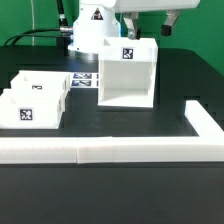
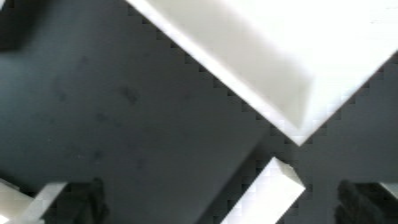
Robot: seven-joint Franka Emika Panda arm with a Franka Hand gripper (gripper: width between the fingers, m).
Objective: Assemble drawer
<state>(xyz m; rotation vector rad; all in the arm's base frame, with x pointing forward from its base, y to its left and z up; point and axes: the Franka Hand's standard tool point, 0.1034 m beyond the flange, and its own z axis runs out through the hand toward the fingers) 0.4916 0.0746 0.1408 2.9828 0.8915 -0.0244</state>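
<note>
The drawer housing (image 1: 125, 75) is a white open-fronted cube with a square tag on its top edge. It stands upright at the table's middle. Two white trays (image 1: 33, 102) with tags sit one behind the other at the exterior view's left. My gripper (image 1: 148, 26) hangs above the table beside the housing, open and empty. In the wrist view the housing's white edge (image 2: 267, 50) runs diagonally. A narrow white wall strip (image 2: 285, 190) lies between my dark fingertips (image 2: 63, 202), which stand wide apart around the gripper centre (image 2: 214, 205). The trays' knobs are not visible.
A long low white rail (image 1: 100, 150) runs along the front and turns up the exterior view's right side (image 1: 205, 120). The marker board (image 1: 86, 80) lies flat between the trays and the housing. The arm's base (image 1: 90, 30) stands behind.
</note>
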